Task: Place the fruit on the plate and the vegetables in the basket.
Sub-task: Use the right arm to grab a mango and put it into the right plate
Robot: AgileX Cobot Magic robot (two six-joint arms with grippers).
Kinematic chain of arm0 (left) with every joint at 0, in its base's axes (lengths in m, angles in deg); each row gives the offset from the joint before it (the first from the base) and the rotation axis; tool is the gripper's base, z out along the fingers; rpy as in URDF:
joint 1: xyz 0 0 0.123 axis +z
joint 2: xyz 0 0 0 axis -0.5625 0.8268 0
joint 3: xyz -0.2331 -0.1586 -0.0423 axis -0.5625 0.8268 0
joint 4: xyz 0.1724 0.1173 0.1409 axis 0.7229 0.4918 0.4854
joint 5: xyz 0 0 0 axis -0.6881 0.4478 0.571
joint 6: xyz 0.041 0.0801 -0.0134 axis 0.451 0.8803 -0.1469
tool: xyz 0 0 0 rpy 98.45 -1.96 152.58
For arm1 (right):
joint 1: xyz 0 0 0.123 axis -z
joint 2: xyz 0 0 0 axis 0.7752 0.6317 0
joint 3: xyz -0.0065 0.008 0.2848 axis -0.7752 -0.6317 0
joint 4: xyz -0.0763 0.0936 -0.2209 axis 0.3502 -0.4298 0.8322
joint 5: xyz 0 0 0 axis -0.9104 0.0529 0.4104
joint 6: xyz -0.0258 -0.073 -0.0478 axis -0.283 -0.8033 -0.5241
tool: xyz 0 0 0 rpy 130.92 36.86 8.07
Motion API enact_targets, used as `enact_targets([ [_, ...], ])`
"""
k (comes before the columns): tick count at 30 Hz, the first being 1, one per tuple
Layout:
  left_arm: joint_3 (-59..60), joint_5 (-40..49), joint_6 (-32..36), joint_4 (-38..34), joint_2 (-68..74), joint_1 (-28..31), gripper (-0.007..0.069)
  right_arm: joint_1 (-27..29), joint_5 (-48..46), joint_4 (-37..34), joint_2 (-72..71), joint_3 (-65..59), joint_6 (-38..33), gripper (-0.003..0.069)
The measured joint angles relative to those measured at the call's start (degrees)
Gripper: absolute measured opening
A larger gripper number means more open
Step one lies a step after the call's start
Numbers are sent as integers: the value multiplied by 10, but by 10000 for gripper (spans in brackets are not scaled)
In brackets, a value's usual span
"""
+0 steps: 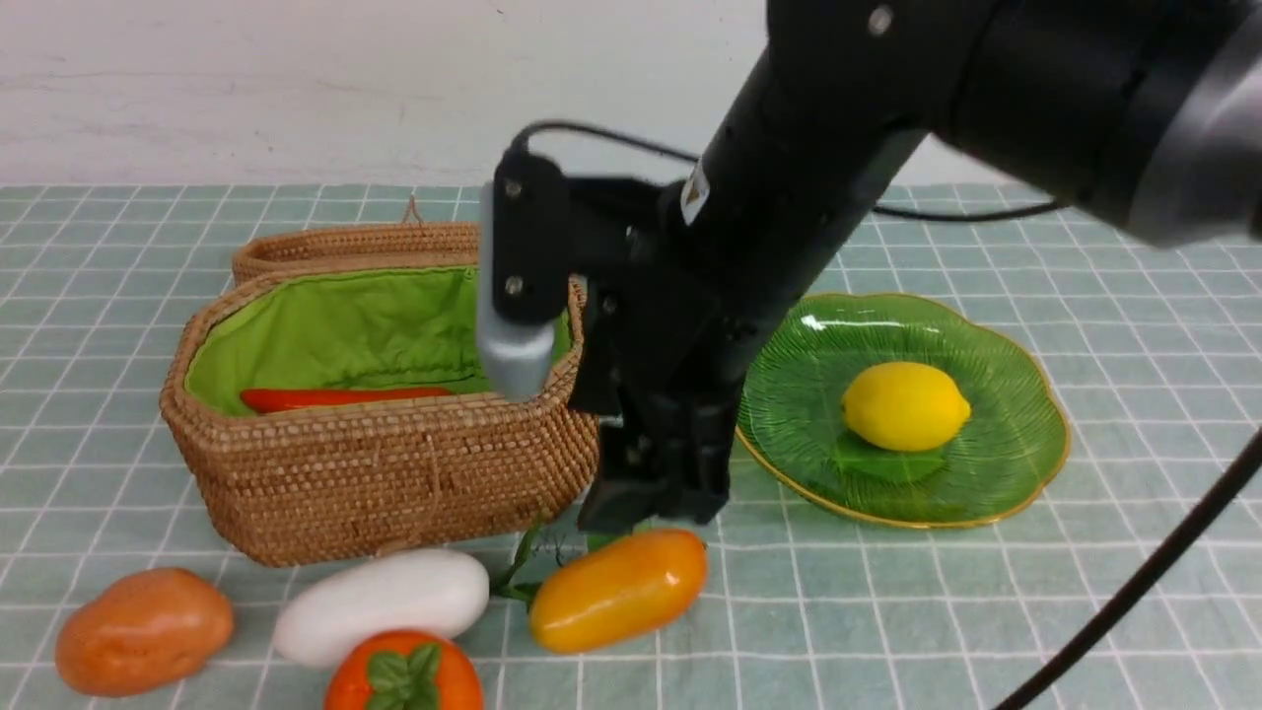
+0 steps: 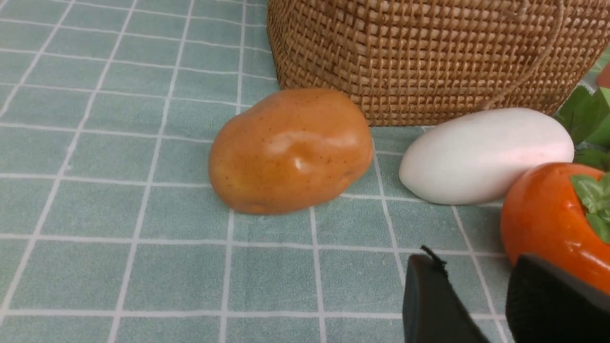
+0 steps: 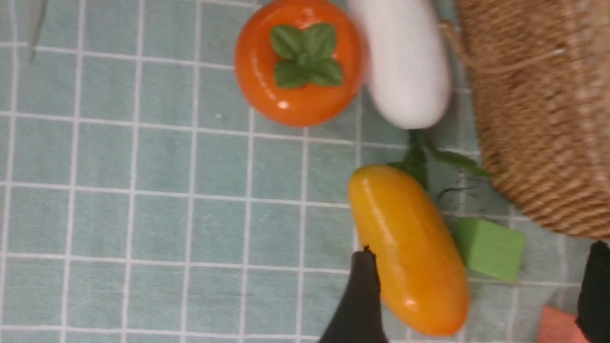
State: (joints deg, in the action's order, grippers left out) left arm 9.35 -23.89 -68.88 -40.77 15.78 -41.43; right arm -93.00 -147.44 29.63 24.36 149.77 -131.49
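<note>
The yellow lemon (image 1: 905, 405) lies on the green plate (image 1: 1016, 375). In front of the basket (image 1: 385, 473) lies the orange-yellow mango (image 1: 618, 590). My right gripper (image 1: 646, 518) hangs well above it, open. Its fingers (image 3: 362, 295) are not yet around the mango (image 3: 410, 247). The persimmon (image 1: 404, 675) sits at the near edge. A red pepper (image 1: 335, 397) lies inside the basket. The potato (image 1: 143, 631) and the white radish (image 1: 385, 603) rest on the cloth. My left gripper (image 2: 474, 267) is open and empty beside the persimmon (image 2: 548, 224).
A small green cube (image 3: 491, 250) and an orange cube (image 3: 557, 326) lie between the mango and the basket (image 3: 538, 119), below the right gripper. Green leaves (image 1: 523, 572) stick out by the radish. The basket's lid is folded back behind it. A black cable crosses the front right.
</note>
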Motion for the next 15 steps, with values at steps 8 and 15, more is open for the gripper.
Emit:
enact_targets([
  [8,0,0,0,0,0,0,239,-78,109,172,38,-92,50,633],
  [15,0,0,0,0,0,0,239,-97,144,252,102,-95,130,635],
])
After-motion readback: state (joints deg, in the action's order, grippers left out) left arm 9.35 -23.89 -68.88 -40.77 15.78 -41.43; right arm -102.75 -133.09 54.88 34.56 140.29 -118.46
